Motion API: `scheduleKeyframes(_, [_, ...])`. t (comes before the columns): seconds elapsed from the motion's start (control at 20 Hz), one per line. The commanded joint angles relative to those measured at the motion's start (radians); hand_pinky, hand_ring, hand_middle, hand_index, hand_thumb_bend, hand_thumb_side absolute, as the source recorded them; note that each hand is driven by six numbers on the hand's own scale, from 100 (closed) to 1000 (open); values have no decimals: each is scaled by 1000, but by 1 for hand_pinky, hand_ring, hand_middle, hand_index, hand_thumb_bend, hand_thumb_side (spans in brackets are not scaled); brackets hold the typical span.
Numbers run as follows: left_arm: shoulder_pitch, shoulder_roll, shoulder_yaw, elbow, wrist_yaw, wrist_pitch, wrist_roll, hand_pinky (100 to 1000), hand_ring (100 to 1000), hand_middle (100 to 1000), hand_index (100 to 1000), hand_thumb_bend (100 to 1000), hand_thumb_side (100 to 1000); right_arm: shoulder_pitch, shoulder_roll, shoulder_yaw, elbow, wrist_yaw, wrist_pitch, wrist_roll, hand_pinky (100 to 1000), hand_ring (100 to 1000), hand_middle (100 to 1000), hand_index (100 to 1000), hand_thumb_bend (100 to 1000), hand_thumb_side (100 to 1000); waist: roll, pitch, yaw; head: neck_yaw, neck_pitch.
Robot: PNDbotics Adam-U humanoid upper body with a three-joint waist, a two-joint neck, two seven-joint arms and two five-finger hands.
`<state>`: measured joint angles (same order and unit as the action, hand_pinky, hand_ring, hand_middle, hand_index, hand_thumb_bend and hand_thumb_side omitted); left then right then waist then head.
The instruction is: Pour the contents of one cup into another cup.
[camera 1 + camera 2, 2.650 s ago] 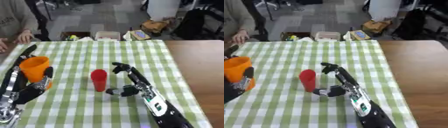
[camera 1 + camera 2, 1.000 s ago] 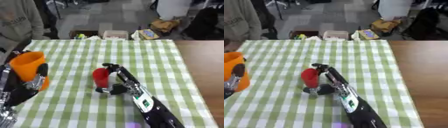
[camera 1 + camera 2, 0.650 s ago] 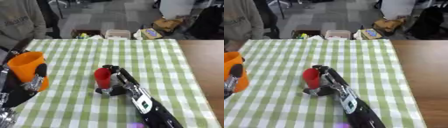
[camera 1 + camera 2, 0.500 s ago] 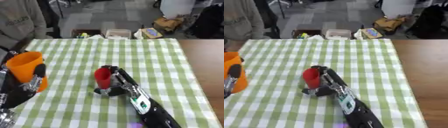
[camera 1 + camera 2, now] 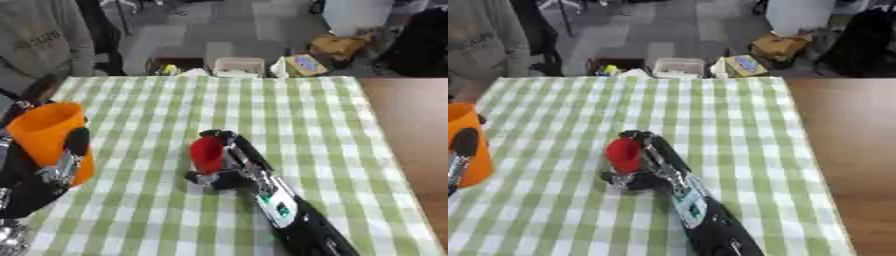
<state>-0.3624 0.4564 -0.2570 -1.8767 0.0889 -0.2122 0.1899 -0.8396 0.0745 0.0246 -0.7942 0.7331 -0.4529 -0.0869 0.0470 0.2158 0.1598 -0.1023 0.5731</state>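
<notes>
The right hand sits at the centre of the frame, its arm entering from the lower right; its fingers and thumb are curled round the red cup, fingers along the cup's right side and over the rim, thumb below at the lower left. The red cup is upright or nearly so, at the middle of the desk, which is covered with a green-and-white checked cloth; whether its base touches the cloth cannot be told. The left hand is at the left edge of the frame, fingers wrapped round the orange cup, one dark finger lying up the cup's right wall. The orange cup is upright with its mouth open upward, well apart from the red cup. What either cup contains cannot be seen. The brown surface at the right edge of the frame is bare wood.
</notes>
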Motion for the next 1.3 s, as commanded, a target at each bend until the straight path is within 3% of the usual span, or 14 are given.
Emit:
scheduleKeyframes(0.05, [-16, 12, 2, -22, 6, 0, -2, 100, 228, 454, 952, 100, 367, -13, 17, -2, -13, 7, 4, -20, 701, 500, 461, 806, 488, 386, 5, -10, 5, -4, -8])
scheduleKeyframes(0.2, [-15, 12, 2, -23, 6, 0, -2, 100, 227, 453, 952, 100, 368, -11, 22, 0, -14, 3, 4, -29, 639, 444, 416, 774, 303, 291, 6, -10, 6, -4, -8])
scheduleKeyframes(0.3, [-15, 12, 2, -24, 6, 1, -1, 100, 226, 453, 951, 100, 368, -8, 24, 2, -13, -1, 4, -30, 523, 352, 366, 742, 123, 151, 6, -10, 6, -3, -7])
scheduleKeyframes(0.35, [-15, 13, 2, -24, 7, 1, -1, 100, 226, 453, 951, 100, 368, -6, 25, 3, -11, -6, 3, -27, 477, 318, 343, 725, 100, 100, 6, -11, 6, -2, -7])
scheduleKeyframes(0.6, [-14, 19, -1, -29, 5, 5, -6, 100, 225, 453, 951, 100, 366, 3, 26, 10, -10, -41, -6, -12, 352, 220, 289, 675, 100, 100, 6, -13, 1, 0, -8])
scheduleKeyframes(0.95, [-26, 77, -5, -65, -6, 23, -33, 100, 225, 453, 946, 100, 326, 4, 26, 66, -50, -47, -48, 53, 327, 200, 285, 676, 100, 100, 3, -16, -15, -2, -19])
scheduleKeyframes(1.3, [-62, 211, -22, -121, -25, 32, -67, 100, 224, 449, 936, 100, 247, -4, 29, 148, -82, -72, -113, 185, 327, 198, 281, 675, 100, 100, -1, -21, -35, -3, -32])
